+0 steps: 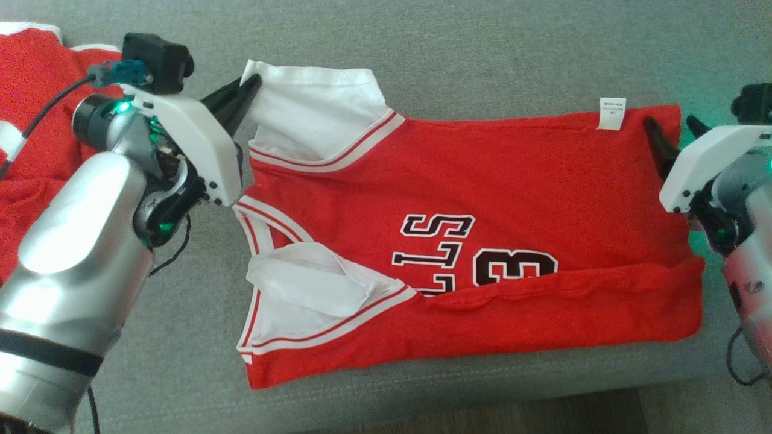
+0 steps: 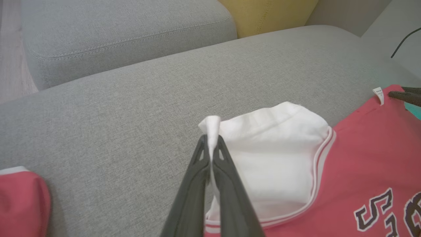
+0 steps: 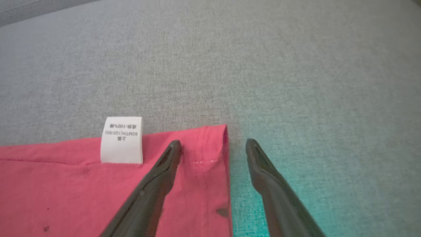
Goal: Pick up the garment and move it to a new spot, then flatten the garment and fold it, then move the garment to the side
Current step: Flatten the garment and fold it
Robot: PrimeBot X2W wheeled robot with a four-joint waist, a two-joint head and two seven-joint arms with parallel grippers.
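The garment (image 1: 482, 199) is a red basketball jersey with white trim and black lettering, lying sideways on the grey sofa seat with its near long edge folded over. My left gripper (image 1: 250, 84) is shut on the garment's white sleeve at the far left corner. My right gripper (image 1: 672, 128) stands open at the far right hem corner (image 3: 215, 144). One finger lies over the red cloth (image 3: 171, 158), the other over the bare cushion (image 3: 255, 154). A white care label (image 3: 121, 140) sticks out from the hem beside it.
Another red and white garment (image 1: 30, 102) lies at the far left, behind my left arm. The grey sofa seat (image 1: 482, 54) stretches beyond the jersey, with a back cushion (image 2: 115, 33) and a yellow pillow (image 2: 269, 13). The seat's front edge (image 1: 482, 398) runs just below the jersey.
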